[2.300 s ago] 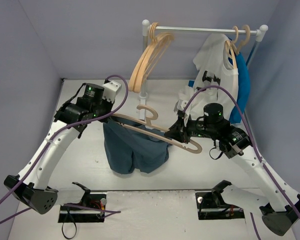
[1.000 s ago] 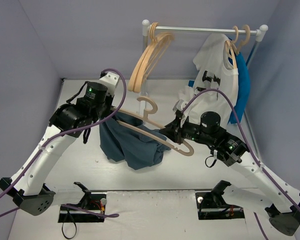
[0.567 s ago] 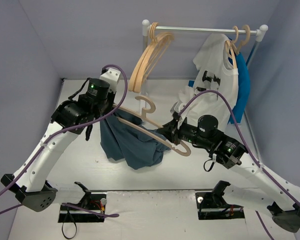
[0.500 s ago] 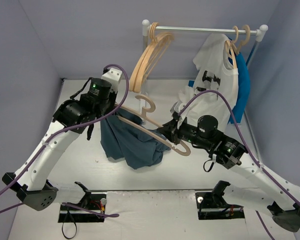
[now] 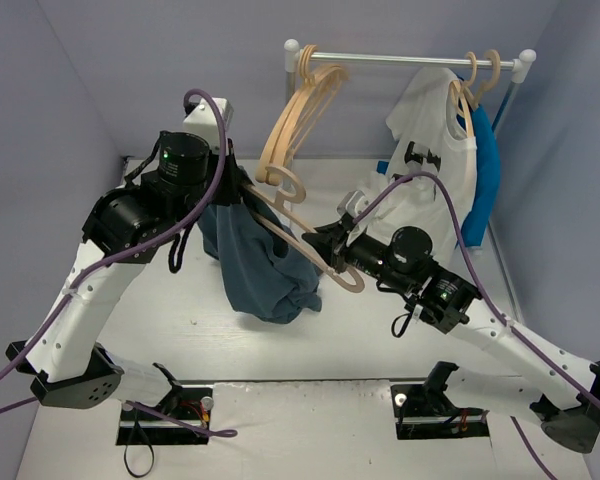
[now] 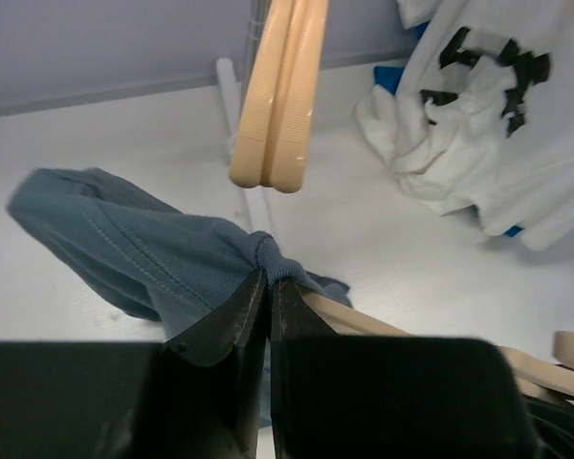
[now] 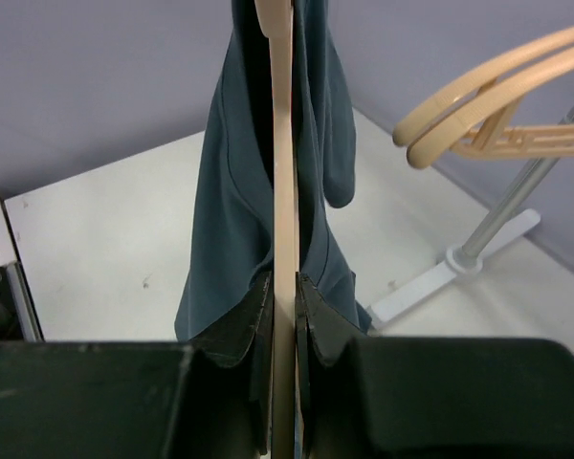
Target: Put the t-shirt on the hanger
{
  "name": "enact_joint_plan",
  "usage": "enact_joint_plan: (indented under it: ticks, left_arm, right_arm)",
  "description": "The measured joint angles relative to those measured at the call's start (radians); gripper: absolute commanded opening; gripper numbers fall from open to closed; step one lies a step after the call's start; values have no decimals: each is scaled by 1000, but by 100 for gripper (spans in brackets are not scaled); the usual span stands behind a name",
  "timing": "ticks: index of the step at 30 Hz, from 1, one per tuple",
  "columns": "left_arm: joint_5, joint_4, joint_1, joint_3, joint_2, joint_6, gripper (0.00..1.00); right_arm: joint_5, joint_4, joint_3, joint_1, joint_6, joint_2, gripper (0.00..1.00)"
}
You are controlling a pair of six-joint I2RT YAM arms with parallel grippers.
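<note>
The dark slate-blue t-shirt (image 5: pixel 265 265) hangs in a bunch off the left arm of the pale wooden hanger (image 5: pixel 298 232), which slants down to the right in mid-air. My left gripper (image 5: pixel 238 195) is shut on a fold of the t-shirt (image 6: pixel 163 258) right at the hanger's left end (image 6: pixel 364 320). My right gripper (image 5: pixel 325 250) is shut on the hanger's other arm. In the right wrist view that arm (image 7: pixel 282 143) runs straight up between the jaws, with the t-shirt (image 7: pixel 225 201) draped on both sides of it.
A clothes rail (image 5: pixel 410 60) stands at the back. Spare wooden hangers (image 5: pixel 295 120) hang at its left end, close above the held hanger's hook. A white t-shirt with black print (image 5: pixel 430 150) and a bright blue garment (image 5: pixel 485 180) hang at its right. The rail's foot (image 7: pixel 459 268) rests on the table.
Both arms have lifted and shifted back toward the rail. The hanger now tilts more steeply, its hook near the spare hangers, and the t-shirt hangs higher.
</note>
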Motion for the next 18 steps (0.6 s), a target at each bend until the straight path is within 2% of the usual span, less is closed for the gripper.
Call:
enact_joint_plan:
  ticks: [8,18]
  left_arm:
    - [-46,10,-70,88,21,-101,0]
    - [-66,126,-137,181,22,-136,0]
  right_arm:
    - [41,75,61,10,-43,37,0]
    - [46,220,137,15,-43,109,0]
